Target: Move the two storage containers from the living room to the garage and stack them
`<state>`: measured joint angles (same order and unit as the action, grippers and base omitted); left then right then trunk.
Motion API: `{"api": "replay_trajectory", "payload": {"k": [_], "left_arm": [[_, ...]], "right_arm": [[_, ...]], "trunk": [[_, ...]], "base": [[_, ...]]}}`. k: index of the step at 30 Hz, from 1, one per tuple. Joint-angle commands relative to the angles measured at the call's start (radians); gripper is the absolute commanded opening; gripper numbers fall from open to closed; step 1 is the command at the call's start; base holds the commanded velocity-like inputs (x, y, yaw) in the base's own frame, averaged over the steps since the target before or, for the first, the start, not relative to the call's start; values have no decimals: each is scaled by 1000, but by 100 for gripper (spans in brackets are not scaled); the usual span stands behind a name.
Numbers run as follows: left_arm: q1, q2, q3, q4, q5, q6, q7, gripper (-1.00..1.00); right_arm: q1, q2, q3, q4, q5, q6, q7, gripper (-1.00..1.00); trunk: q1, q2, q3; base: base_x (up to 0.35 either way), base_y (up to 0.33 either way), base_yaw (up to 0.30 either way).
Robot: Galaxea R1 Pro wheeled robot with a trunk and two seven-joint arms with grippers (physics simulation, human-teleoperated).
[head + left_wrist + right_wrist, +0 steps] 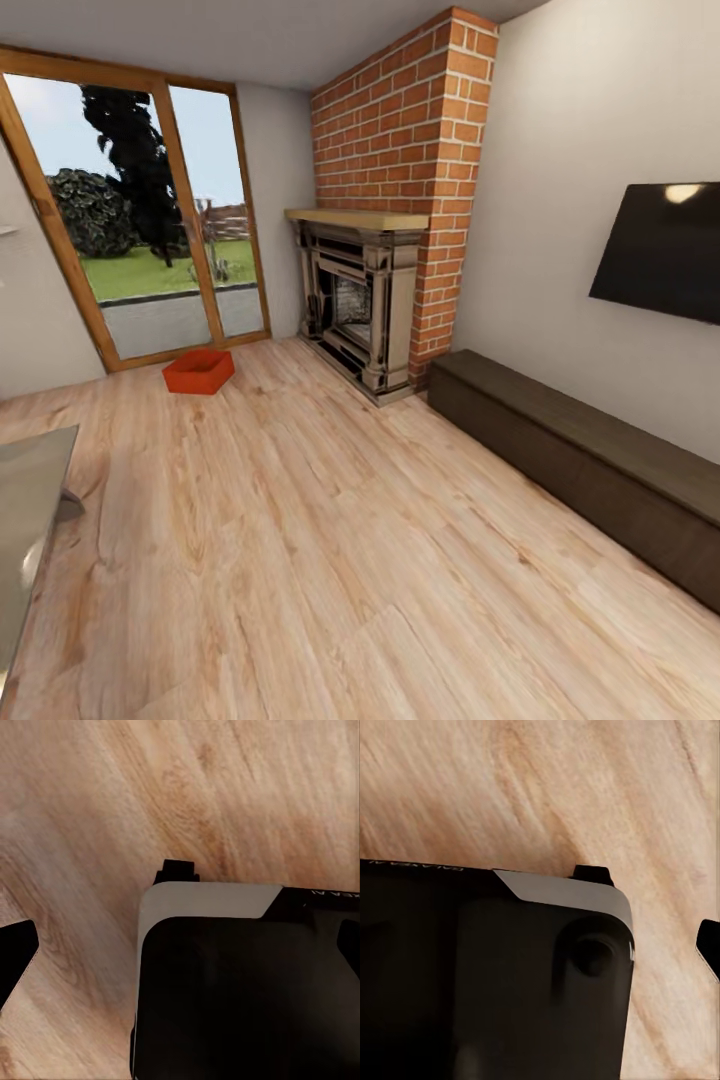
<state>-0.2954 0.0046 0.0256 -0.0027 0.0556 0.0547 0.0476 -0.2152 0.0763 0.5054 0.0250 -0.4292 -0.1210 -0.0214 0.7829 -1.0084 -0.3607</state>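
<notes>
One orange-red open rectangular storage bin (199,371) sits on the light wood plank floor (330,540) just before the wood-framed glass door (140,210), well left of the red brick fireplace (385,220). We see its long axis running slantwise, one corner toward us. A dark low bench (590,465) lines the right wall beneath a black wall television (665,250). We cannot tell whether either claw is wide or narrow; both wrist views show dark robot housing over planks.
</notes>
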Motion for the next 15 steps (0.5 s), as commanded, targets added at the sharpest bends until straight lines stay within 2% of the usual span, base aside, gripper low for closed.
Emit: {"api": "replay_trajectory", "payload": {"k": [1, 15], "left_arm": [[-1, 0, 2, 0, 6, 4, 1, 100], [-1, 0, 2, 0, 6, 4, 1, 100]], "right_arm": [[-1, 1, 8, 3, -8, -5, -2, 100], [-1, 1, 8, 3, -8, -6, -2, 100]], "trunk": [[1, -1, -1], [1, -1, -1]], "base": [[324, 0, 8], [324, 0, 1]]}}
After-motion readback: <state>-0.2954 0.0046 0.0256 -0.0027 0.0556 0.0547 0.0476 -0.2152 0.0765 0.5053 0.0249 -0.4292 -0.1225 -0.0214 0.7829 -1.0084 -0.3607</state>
